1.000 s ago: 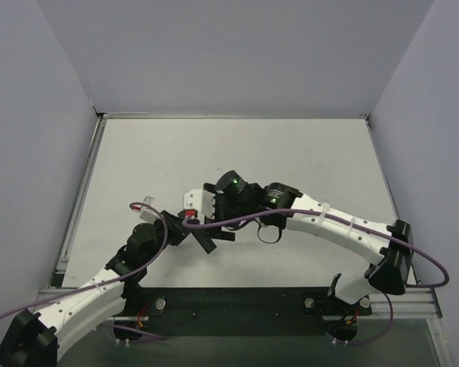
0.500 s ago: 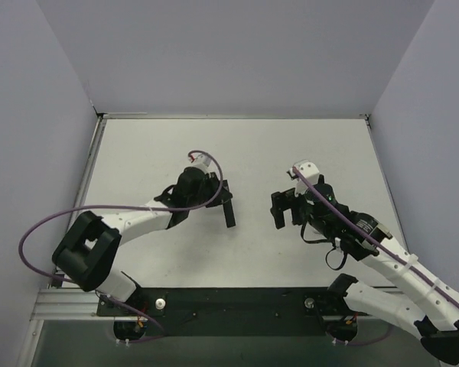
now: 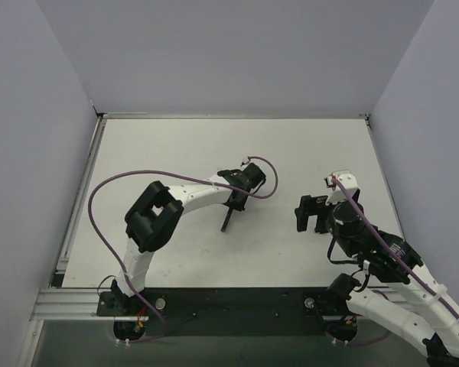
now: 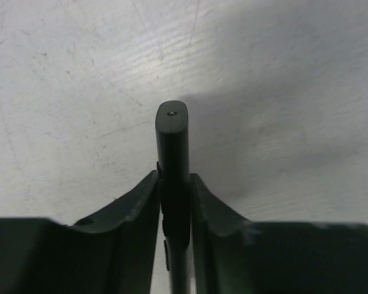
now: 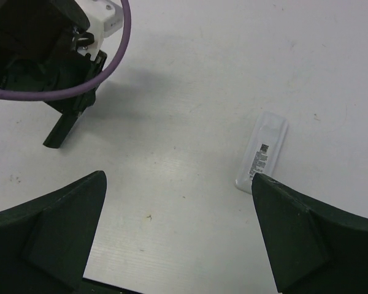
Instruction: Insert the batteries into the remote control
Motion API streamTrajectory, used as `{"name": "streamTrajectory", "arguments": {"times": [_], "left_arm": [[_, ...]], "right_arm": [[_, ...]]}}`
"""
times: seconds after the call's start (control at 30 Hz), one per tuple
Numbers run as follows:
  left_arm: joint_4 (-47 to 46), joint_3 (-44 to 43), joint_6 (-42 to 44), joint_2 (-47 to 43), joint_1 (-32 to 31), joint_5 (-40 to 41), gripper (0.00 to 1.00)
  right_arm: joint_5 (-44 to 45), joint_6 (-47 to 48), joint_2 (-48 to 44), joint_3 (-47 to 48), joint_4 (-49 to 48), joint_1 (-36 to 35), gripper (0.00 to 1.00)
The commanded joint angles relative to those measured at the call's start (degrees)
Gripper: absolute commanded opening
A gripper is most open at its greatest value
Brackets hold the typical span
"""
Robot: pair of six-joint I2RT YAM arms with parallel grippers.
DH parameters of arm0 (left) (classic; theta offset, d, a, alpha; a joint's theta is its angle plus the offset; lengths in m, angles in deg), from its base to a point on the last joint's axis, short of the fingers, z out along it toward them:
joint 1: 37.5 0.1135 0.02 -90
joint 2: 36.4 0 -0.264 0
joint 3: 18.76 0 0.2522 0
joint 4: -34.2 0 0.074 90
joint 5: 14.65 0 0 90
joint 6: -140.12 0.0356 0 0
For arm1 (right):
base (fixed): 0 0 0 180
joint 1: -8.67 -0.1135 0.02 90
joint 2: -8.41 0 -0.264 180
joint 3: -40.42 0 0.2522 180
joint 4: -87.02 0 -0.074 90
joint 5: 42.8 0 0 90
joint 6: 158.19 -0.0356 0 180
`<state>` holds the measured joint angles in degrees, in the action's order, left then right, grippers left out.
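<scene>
Near the middle of the table (image 3: 153,153), the left gripper (image 4: 173,179) is pinched tight on a slim black remote (image 4: 172,131), tip slanting down; whether it touches the surface I cannot tell. A purple cable (image 5: 80,86) loops across that wrist. Well apart, the right gripper (image 5: 178,180) hangs spread wide above a white remote (image 5: 262,153) lying flat, label up, its near end hidden behind one finger (image 5: 294,233)

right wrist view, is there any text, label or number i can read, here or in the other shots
White flat piece: a printed label with barcode-like marks, too small to read.
Black remote in the left hand: no lettering shows.
Nothing else bears text.
</scene>
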<state>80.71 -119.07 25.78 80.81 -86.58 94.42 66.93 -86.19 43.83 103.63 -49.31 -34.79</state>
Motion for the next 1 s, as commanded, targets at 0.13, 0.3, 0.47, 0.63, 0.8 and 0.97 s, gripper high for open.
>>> {"name": "streamTrajectory", "arguments": {"times": [0.13, 0.3, 0.47, 0.63, 0.8, 0.97], "left_arm": [[13.83, -5.21, 3.42, 1.8, -4.79, 8.72, 0.71], [8.48, -2.15, 1.84, -4.52, -4.89, 3.17, 0.84], [0.22, 8.63, -0.62, -18.28, 0.54, -5.87, 0.86], [-15.24, 25.51, -6.94, -35.96, 11.88, -17.36, 0.88], [-24.4, 40.64, -13.8, -55.92, 29.45, -25.48, 0.93], [-18.35, 43.56, -11.45, -70.41, 39.41, -17.51, 0.96]], "right_arm": [[7.16, -1.51, -2.19, -0.32, 3.66, 0.66, 1.0], [10.42, -2.3, -3.86, -0.5, 4.72, 0.66, 1.0], [11.21, -2.92, -6.85, -1.2, 5.51, 0.57, 1.0], [14.28, -3.01, -11.59, -2.52, 5.51, 0.57, 1.0], [17.8, -2.39, -16.51, -4.1, 5.51, 0.57, 1.0], [20.35, -1.95, -20.65, -4.54, 5.51, 0.48, 1.0]]}}
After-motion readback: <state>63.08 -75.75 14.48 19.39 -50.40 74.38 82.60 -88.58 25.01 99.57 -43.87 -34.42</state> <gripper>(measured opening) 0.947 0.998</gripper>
